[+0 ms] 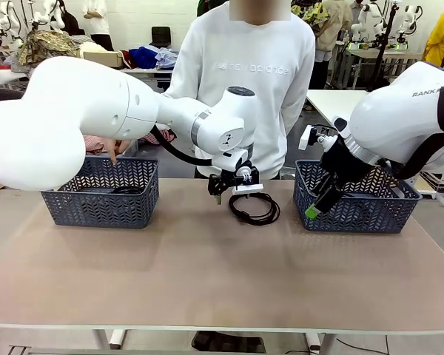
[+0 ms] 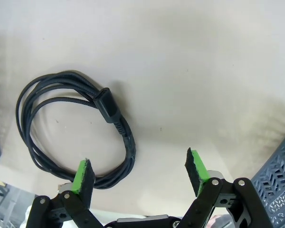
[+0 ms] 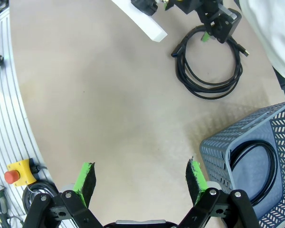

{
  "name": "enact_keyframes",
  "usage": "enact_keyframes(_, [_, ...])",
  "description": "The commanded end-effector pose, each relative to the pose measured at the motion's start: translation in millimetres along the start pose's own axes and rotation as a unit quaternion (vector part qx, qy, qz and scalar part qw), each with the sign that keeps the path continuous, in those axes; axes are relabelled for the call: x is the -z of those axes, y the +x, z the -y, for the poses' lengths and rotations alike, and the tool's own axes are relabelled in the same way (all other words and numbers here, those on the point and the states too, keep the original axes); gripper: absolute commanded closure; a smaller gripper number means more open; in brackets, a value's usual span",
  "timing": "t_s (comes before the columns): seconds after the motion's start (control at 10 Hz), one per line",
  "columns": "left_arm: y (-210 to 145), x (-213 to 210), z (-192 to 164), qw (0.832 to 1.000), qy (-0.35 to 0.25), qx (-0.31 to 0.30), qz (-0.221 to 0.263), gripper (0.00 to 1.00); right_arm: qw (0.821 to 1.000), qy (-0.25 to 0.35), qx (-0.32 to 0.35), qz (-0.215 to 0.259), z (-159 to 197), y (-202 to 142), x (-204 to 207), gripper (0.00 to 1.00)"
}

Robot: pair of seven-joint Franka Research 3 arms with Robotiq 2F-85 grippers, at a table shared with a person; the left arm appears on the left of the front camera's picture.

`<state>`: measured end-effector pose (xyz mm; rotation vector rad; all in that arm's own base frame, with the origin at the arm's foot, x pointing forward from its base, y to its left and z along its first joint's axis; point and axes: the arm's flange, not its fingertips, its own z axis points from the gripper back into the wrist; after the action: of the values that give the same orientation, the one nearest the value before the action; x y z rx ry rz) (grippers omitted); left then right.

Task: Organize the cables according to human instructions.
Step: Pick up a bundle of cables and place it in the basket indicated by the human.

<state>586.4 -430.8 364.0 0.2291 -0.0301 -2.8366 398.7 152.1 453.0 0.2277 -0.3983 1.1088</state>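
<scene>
One black coiled cable (image 1: 254,209) lies on the table between the two baskets, its chunky plug (image 2: 107,102) resting across the loop. My left gripper (image 1: 233,192) hovers open just over the coil's left rim; in the left wrist view one green pad (image 2: 84,175) sits above the coil's edge (image 2: 35,118). Another cable (image 1: 122,191) lies in the left basket (image 1: 59,203). A further cable (image 3: 263,152) lies in the right basket (image 3: 218,147). My right gripper (image 1: 314,209) hangs open and holds nothing at that basket's front left corner (image 1: 302,198).
The person stands at the far side, one hand (image 1: 112,150) pointing down over the left basket. A yellow box with a red stop button (image 3: 15,174) sits off the table edge in the right wrist view. Bare tabletop (image 1: 207,274) stretches across the front.
</scene>
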Motion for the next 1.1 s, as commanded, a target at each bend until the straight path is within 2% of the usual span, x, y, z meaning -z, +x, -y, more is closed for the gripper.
enact_keyframes(0.0, [-3, -3, 3, 1.0, -0.001, -0.002, -0.004, 0.0, 1.0, -0.002, 0.002, 0.001, 0, 0, -1, 0.0])
enact_keyframes(1.0, [-30, 36, -6, 0.998, -0.02, -0.012, 0.062, 0.0, 1.0, -0.002, 0.002, 0.001, 0, 0, -1, 0.0])
